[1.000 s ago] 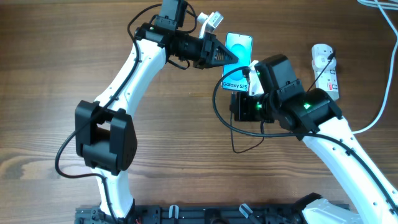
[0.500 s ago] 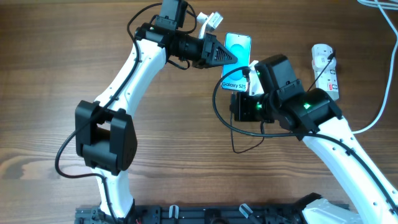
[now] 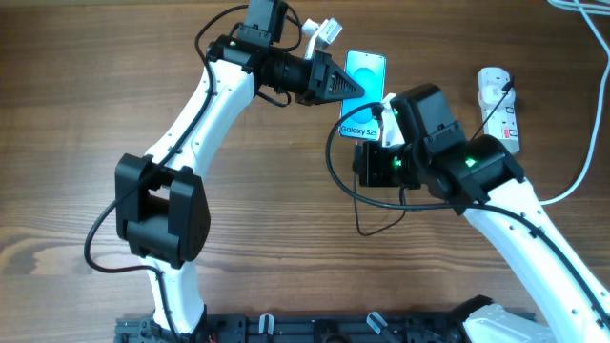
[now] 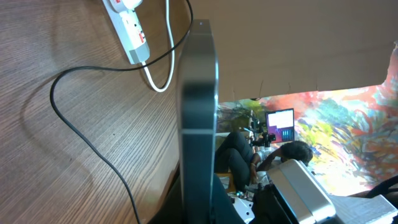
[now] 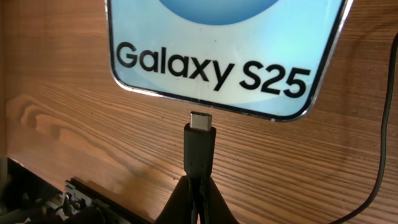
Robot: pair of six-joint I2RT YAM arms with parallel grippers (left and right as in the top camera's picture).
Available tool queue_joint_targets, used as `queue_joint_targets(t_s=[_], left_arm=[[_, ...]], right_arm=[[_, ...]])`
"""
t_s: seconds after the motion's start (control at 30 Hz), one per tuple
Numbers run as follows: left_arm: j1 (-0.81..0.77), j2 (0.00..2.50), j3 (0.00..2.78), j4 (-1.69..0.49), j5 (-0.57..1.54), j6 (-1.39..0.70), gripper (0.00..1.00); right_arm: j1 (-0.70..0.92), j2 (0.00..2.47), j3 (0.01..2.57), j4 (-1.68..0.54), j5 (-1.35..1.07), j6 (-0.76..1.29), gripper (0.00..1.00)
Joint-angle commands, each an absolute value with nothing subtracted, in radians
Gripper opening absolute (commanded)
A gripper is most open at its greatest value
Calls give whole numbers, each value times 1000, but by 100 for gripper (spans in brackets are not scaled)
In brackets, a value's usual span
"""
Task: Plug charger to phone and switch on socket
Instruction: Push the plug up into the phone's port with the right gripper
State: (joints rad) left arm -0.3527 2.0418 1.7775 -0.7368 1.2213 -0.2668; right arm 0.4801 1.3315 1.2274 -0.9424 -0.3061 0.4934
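The phone (image 3: 363, 88) has a cyan screen and the text "Galaxy S25" at its near end. My left gripper (image 3: 345, 88) is shut on the phone's left edge; in the left wrist view the phone (image 4: 199, 112) shows edge-on between the fingers. My right gripper (image 5: 200, 183) is shut on the charger plug (image 5: 200, 143), whose metal tip sits just short of the phone's bottom edge (image 5: 217, 81), not touching it. The thin black charger cable (image 3: 335, 176) loops below the right wrist. The white socket strip (image 3: 499, 110) lies at the right; it also shows in the left wrist view (image 4: 129, 25).
A thick white lead (image 3: 589, 143) runs from the socket strip along the right table edge. The black charger cable trails over the wood in the left wrist view (image 4: 93, 137). A rail (image 3: 334, 329) lines the table's front edge.
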Motion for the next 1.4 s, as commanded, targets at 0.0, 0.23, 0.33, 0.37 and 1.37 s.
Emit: queue_joint_targets(t_s=[0.0, 0.23, 0.33, 0.37, 1.37], left_arm=[[-358, 2001, 1788, -734, 1275, -247, 4], [-358, 2001, 1788, -734, 1259, -242, 4], [-358, 2001, 1788, -735, 1217, -242, 4], [-358, 2001, 1788, -735, 1209, -241, 4], [-358, 2001, 1788, -748, 1203, -238, 4]], right_arm=[[483, 1358, 1240, -942, -315, 496, 4], [483, 1358, 1240, -933, -315, 496, 4], [483, 1358, 1240, -936, -315, 490, 4], [483, 1358, 1240, -936, -315, 489, 4], [483, 1358, 1240, -914, -288, 474, 4]])
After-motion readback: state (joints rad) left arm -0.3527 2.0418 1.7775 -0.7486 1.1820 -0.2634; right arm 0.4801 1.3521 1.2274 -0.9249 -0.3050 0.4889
